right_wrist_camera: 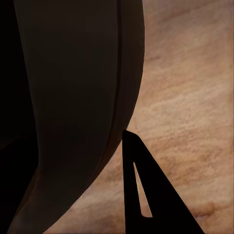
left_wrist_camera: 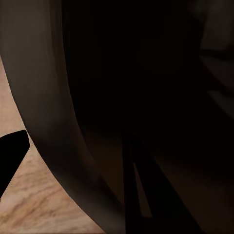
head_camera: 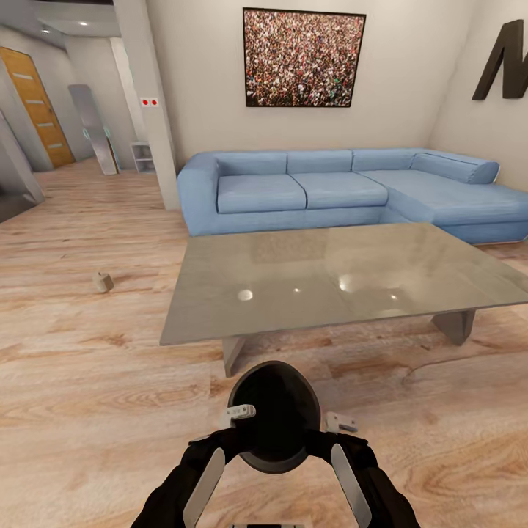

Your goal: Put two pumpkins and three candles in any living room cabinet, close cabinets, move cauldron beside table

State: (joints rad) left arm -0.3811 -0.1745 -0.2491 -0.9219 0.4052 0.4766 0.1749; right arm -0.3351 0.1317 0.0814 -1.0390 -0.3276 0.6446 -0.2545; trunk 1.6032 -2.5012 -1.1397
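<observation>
The dark cauldron [head_camera: 276, 415] sits between my two arms, just in front of the near edge of the grey glossy table [head_camera: 330, 275]. My left gripper [head_camera: 240, 413] is shut on its rim, one finger [left_wrist_camera: 12, 156] outside the wall [left_wrist_camera: 53, 122] and one inside. On the opposite side my right gripper [head_camera: 339, 423] is shut on the rim, its outer finger [right_wrist_camera: 141, 190] lying beside the cauldron wall [right_wrist_camera: 78, 97]. Whether the pot rests on the floor I cannot tell. One small beige candle [head_camera: 103, 281] lies on the wood floor left of the table.
A blue corner sofa [head_camera: 330, 187] stands behind the table against the wall. A white pillar [head_camera: 150, 95] and a hallway with an orange door [head_camera: 37, 106] lie at the far left. Open wood floor spreads left of the table.
</observation>
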